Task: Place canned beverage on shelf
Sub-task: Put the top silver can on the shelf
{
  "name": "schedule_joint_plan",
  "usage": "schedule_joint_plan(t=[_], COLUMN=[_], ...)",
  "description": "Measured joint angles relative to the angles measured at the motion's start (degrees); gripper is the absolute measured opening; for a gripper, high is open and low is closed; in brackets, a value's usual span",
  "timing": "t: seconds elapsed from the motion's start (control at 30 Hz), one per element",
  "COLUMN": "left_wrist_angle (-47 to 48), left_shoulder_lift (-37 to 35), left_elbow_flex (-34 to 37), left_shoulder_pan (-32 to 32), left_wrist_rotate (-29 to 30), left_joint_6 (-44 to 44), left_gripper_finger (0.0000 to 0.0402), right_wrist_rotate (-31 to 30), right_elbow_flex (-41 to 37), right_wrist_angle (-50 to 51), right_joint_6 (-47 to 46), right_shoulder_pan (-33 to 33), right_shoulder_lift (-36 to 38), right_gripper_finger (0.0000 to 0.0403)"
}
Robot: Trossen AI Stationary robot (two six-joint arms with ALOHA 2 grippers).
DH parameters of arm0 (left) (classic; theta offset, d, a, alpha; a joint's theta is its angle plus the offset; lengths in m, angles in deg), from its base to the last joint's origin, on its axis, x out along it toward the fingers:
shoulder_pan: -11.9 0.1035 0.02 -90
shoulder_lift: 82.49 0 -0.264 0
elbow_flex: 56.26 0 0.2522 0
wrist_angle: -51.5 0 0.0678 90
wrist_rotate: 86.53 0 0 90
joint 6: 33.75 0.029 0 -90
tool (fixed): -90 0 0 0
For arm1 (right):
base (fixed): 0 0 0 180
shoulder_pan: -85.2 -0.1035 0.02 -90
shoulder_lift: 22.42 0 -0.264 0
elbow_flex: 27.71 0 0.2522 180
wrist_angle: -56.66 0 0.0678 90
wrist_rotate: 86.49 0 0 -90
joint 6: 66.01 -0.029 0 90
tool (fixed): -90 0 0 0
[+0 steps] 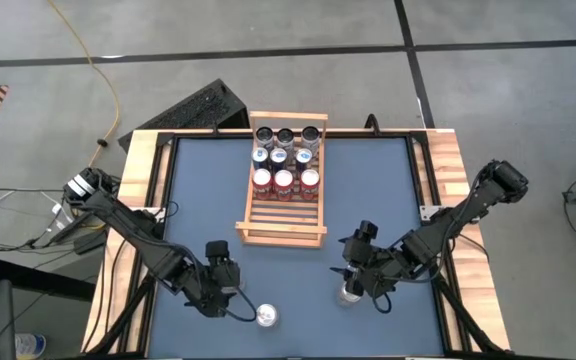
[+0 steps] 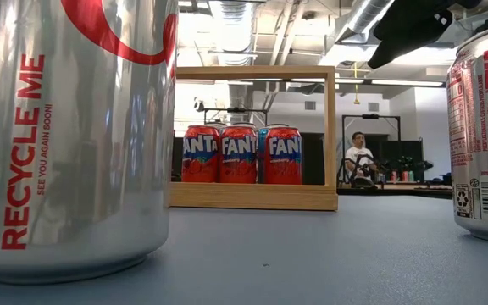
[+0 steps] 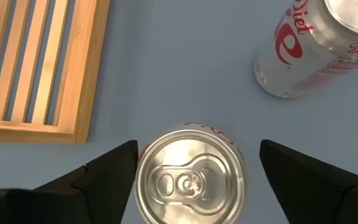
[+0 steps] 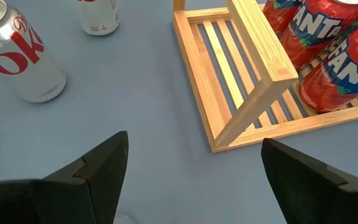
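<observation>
Left end effector [image 3: 191,180] poised wide open over an upright silver Diet Coke can [image 3: 190,180], fingers either side, not gripping. Can standing on the blue counter [image 1: 198,200] near its front edge, well short of the light-wood slatted shelf [image 1: 281,222]. Right end effector [image 1: 352,280] also spread wide, holding nothing, above a second silver Diet Coke can [image 1: 349,293]. Red Fanta cans [image 2: 241,154] lined up on the shelf's far half.
</observation>
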Motion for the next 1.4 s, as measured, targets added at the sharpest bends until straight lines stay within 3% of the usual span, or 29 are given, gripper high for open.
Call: schedule_joint_plan(t=[0.3,0.5,1.17,1.4], left_wrist_angle=[0.1,0.0,-1.0,-1.2], left_shoulder_lift=[0.0,-0.2,-0.4,-0.3], left_elbow_flex=[0.0,1.4,3.2,2.1], left_shoulder_pan=[0.1,0.3,0.7,0.6], left_wrist_rotate=[0.0,0.5,0.0,-5.0], left_joint_6=[-2.0,-2.2,-0.8,1.4], left_gripper_finger=[0.0245,0.0218,0.0218,0.0256], right_wrist_rotate=[-0.1,-0.1,-0.3,-0.3], right_elbow_flex=[0.0,0.0,0.0,0.0], right_wrist_angle=[0.1,0.1,1.0,1.0], right_joint_6=[0.0,0.0,0.0,-0.4], right_shoulder_pan=[0.0,0.0,0.0,0.0], right_shoulder_lift=[0.0,0.0,0.0,0.0], right_gripper_finger=[0.0337,0.0337,0.0337,0.0337])
